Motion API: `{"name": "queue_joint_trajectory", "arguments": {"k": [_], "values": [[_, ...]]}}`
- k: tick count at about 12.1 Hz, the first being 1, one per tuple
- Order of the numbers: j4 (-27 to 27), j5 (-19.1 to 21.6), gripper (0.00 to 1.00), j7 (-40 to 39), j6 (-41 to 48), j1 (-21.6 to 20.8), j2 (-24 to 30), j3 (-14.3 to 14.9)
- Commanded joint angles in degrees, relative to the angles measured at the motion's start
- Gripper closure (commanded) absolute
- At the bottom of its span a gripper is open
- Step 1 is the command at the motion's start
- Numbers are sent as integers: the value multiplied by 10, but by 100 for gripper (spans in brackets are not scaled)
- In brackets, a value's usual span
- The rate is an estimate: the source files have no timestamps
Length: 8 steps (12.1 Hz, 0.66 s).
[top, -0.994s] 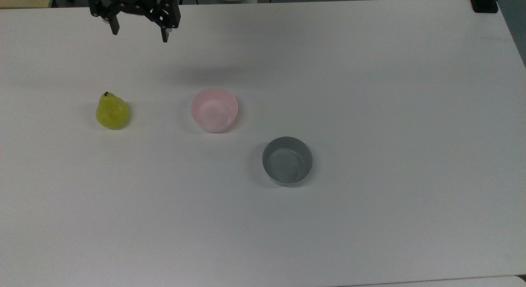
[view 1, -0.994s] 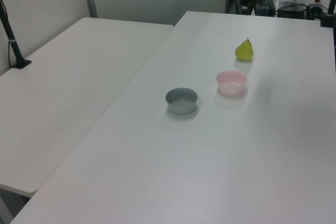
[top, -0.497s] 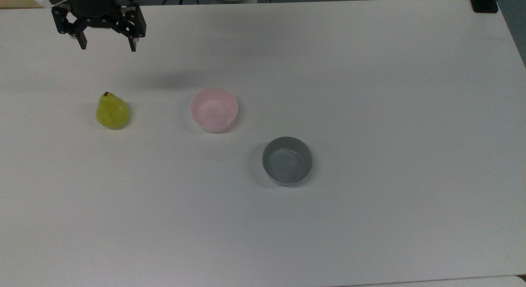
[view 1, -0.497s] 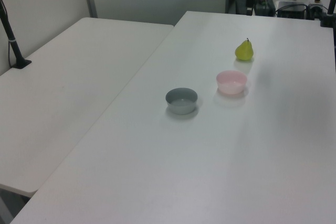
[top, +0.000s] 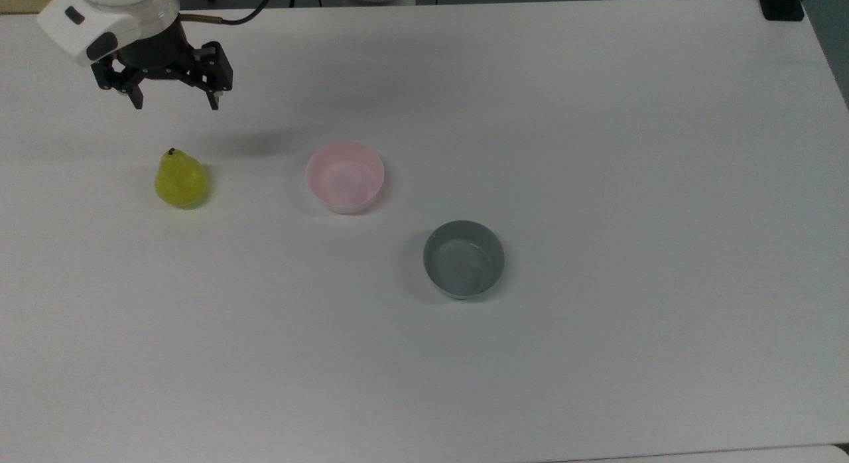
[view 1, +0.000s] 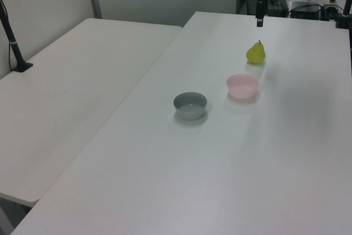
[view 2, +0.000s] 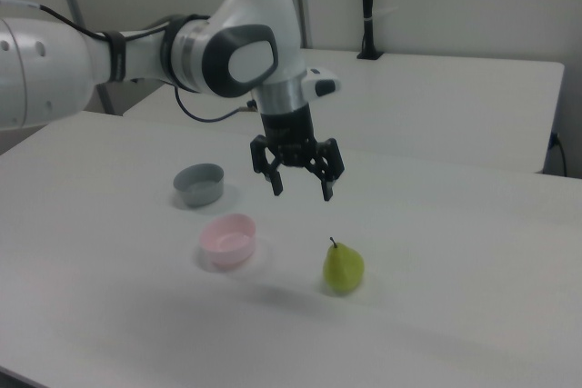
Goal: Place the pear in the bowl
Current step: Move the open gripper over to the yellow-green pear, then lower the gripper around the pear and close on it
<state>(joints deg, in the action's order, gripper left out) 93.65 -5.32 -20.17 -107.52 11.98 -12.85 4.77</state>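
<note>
Hovering tool (view 2: 302, 190), fingers spread, above pear (view 2: 344, 266), apart.

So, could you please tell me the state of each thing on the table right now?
pear: upright on the table, stem up, untouched.
pink bowl: upright, empty.
grey bowl: upright, empty.
gripper: open, empty, hanging above the pear.

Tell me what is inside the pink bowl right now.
Nothing: the pink bowl shows a bare, smooth inside. The pear stands on the table beside it.
</note>
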Motion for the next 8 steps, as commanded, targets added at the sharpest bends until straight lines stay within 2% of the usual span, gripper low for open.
{"name": "queue_joint_trajectory", "arguments": {"k": [1, 3, 5, 8], "values": [[13, 2, 0, -44, -34, 12, -18, 0], [29, 1, 0, -44, -66, 17, -40, 0], [29, -25, 0, -44, -89, 21, -68, 0], [29, -29, 0, -43, -121, 23, -105, 1]]}}
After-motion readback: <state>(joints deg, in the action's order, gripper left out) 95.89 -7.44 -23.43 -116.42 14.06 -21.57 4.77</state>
